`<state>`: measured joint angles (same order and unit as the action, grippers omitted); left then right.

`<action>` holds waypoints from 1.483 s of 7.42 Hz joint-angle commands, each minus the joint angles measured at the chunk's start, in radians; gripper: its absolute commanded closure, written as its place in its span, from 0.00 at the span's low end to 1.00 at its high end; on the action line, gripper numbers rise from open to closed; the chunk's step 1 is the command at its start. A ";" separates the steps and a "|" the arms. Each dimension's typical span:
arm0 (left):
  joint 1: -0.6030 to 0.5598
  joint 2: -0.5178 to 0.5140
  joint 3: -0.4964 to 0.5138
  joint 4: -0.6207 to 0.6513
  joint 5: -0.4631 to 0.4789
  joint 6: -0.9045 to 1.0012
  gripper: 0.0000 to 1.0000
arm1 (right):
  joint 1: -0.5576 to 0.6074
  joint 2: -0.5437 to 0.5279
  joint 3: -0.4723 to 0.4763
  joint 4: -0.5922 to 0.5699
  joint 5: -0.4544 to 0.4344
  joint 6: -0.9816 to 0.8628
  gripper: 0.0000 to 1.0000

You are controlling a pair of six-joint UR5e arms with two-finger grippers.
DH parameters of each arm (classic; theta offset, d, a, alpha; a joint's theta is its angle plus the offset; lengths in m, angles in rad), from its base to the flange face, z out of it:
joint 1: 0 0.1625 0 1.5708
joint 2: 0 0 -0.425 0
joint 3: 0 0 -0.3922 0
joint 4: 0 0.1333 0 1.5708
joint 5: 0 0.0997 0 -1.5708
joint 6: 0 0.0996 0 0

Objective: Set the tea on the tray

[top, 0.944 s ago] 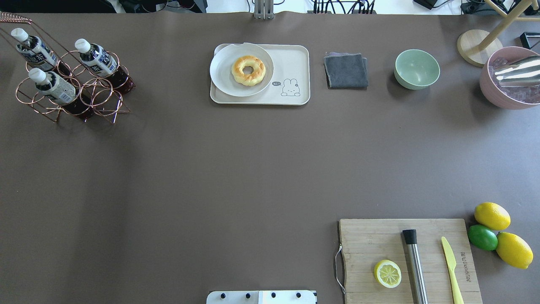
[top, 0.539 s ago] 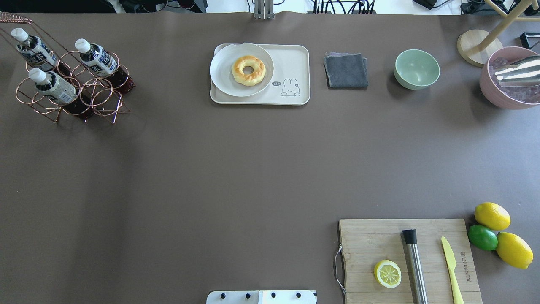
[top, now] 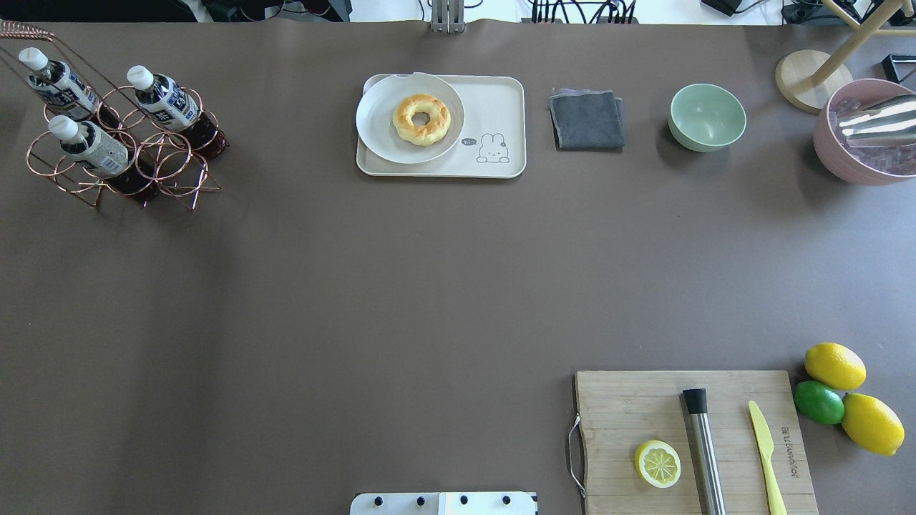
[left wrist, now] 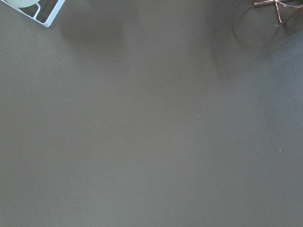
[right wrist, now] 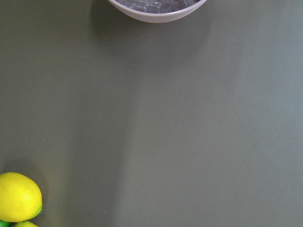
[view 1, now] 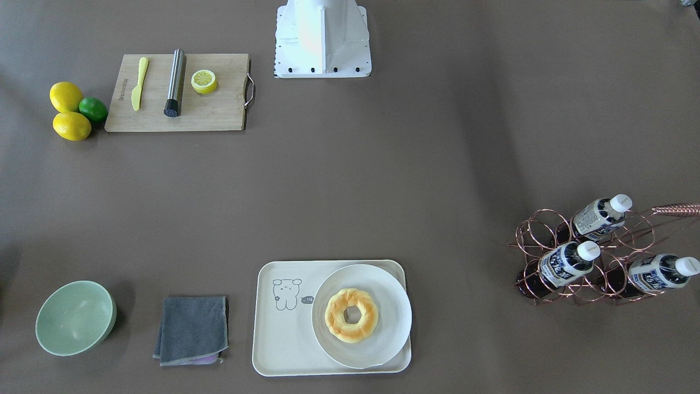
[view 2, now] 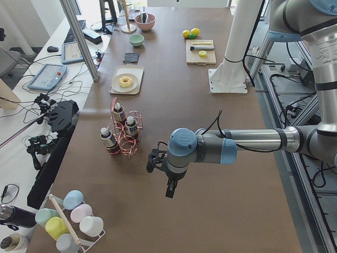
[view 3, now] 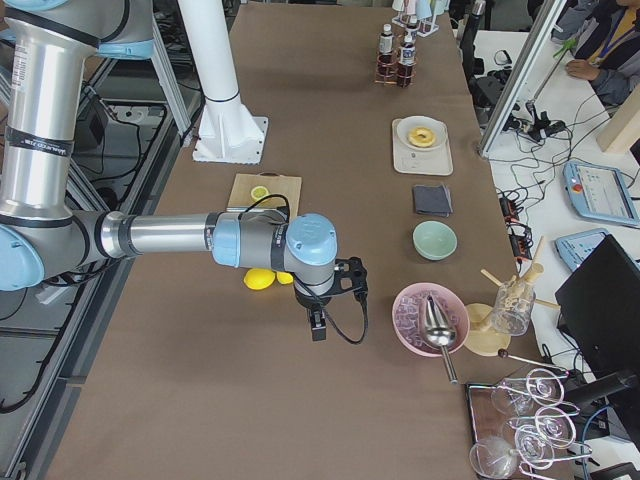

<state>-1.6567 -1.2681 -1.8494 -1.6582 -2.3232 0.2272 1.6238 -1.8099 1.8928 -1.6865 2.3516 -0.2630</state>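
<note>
Three tea bottles (top: 167, 98) (top: 59, 82) (top: 89, 143) lean in a copper wire rack (top: 172, 168) at the far left of the table; they also show in the front view (view 1: 569, 262). The cream tray (top: 494, 100) with the cartoon sits at the far middle and carries a round white plate (top: 379, 121) with a doughnut (top: 421, 119). My left gripper (view 2: 169, 187) shows only in the left side view, near the rack and above the table; I cannot tell if it is open. My right gripper (view 3: 316, 325) shows only in the right side view, near the lemons; I cannot tell its state either.
A grey cloth (top: 587, 119), a green bowl (top: 707, 116) and a pink bowl of ice (top: 862, 136) stand along the far edge. A cutting board (top: 630, 408) with a lemon half, a metal rod and a yellow knife lies near right, with lemons and a lime (top: 819, 402) beside it.
</note>
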 commanded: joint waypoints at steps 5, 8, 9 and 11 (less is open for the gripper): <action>0.000 0.003 -0.001 -0.035 -0.001 0.001 0.03 | -0.001 0.004 -0.001 -0.001 0.009 0.002 0.00; 0.003 -0.002 -0.011 -0.040 -0.022 -0.023 0.02 | -0.001 0.000 -0.003 -0.001 0.009 0.004 0.00; 0.006 -0.013 -0.023 -0.136 -0.063 -0.177 0.02 | -0.001 -0.002 -0.004 0.001 0.009 0.004 0.00; 0.140 -0.013 -0.024 -0.422 -0.047 -0.473 0.03 | -0.001 -0.002 -0.004 0.001 0.017 0.005 0.00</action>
<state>-1.6154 -1.2759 -1.8698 -1.8669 -2.3746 0.0012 1.6229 -1.8111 1.8888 -1.6867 2.3612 -0.2586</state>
